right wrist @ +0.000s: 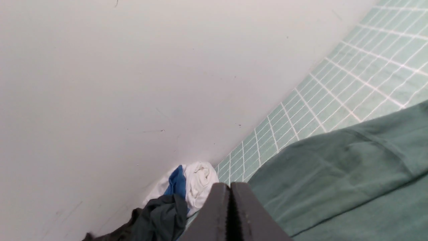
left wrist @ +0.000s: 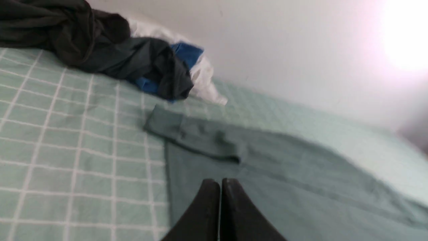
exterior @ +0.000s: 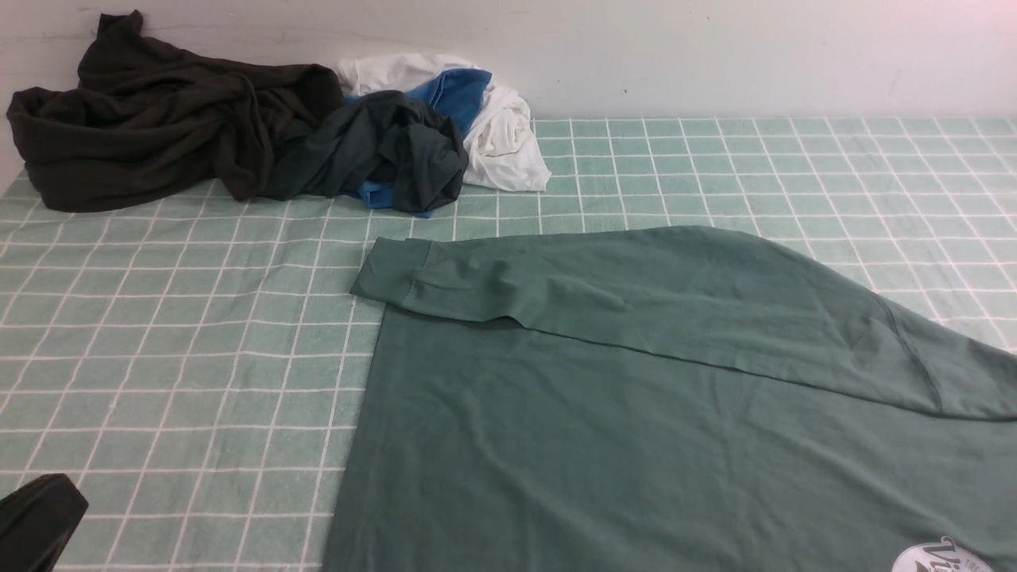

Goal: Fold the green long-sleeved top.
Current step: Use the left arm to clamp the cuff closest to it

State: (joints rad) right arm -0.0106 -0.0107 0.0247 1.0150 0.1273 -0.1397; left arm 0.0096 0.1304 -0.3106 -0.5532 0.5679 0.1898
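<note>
The green long-sleeved top [exterior: 636, 429] lies flat on the checked cloth at the front right, running off the frame's lower and right edges. One sleeve [exterior: 604, 294] is folded across the body, its cuff [exterior: 393, 274] pointing left. A white round logo [exterior: 941, 558] shows at the lower right corner. My left gripper [left wrist: 220, 181] is shut and empty, hovering over the checked cloth, left of the top; in the front view only a dark corner of it [exterior: 36, 520] shows at the lower left. My right gripper [right wrist: 230, 185] is shut and empty, raised above the top [right wrist: 334, 174].
A heap of other clothes sits at the back left against the wall: a very dark garment [exterior: 159, 119], a dark green-black one [exterior: 381, 151], and blue [exterior: 457, 91] and white [exterior: 508, 135] pieces. The green checked tablecloth [exterior: 175, 357] covers the table. A white wall [exterior: 715, 48] stands behind.
</note>
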